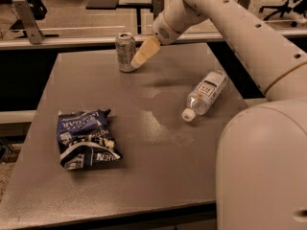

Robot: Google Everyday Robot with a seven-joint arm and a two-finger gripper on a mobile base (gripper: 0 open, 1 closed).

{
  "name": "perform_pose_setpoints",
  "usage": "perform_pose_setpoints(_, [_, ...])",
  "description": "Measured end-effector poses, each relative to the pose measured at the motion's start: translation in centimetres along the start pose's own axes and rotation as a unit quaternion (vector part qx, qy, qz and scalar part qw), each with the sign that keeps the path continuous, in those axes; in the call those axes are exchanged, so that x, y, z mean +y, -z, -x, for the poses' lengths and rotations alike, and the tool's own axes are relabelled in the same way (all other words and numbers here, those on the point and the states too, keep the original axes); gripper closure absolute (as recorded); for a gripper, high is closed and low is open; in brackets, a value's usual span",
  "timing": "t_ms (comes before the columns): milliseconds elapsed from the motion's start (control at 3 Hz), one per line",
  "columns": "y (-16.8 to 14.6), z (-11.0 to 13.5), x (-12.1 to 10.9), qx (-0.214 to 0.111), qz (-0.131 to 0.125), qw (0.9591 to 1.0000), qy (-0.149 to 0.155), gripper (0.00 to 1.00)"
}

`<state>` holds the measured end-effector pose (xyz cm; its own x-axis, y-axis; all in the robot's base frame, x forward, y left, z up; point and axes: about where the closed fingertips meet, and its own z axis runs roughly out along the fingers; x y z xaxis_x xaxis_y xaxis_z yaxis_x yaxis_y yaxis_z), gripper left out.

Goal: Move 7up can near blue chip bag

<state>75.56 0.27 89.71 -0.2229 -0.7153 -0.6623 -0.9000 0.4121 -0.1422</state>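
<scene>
At the far edge of the tabletop [158, 176] stands the 7up can [125, 51], upright, with its silver top showing. The gripper [144, 54] is right beside the can on its right side, and its tan tip looks to be touching the can or almost touching it. It cannot be told if the jaws are open or closed, and the can does not look gripped yet.

The blue chip bag [85, 139] lies flat near the front left of the tabletop, well apart from the can. So the step in hand looks like reaching for the can, and the moving part is not done. Next, the jaws would need to go around the can and hold it firmly without tipping it over. Then the can has to travel toward the bag.

There is one can, one chip bag and one water bottle [205, 94], which lies on its side to the right.
</scene>
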Motion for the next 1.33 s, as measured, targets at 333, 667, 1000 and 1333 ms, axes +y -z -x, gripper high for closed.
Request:
perform_pose_setpoints(333, [-1.6, 1.5, -0.4, -0.009, 0.010, 0.9999, -0.004, 0.00])
perform_pose_setpoints(667, [-2.8, 2.7, -0.4, -0.017, 0.023, 0.9996, -0.008, 0.00])
perform_pose_setpoints(1000, [-4.4, 3.4, 0.0, -0.028, 0.042, 0.9987, -0.007, 0.01])
perform_pose_setpoints(1333, [-5.2, 3.6, 0.5, -0.034, 0.057, 0.9978, -0.002, 0.23])
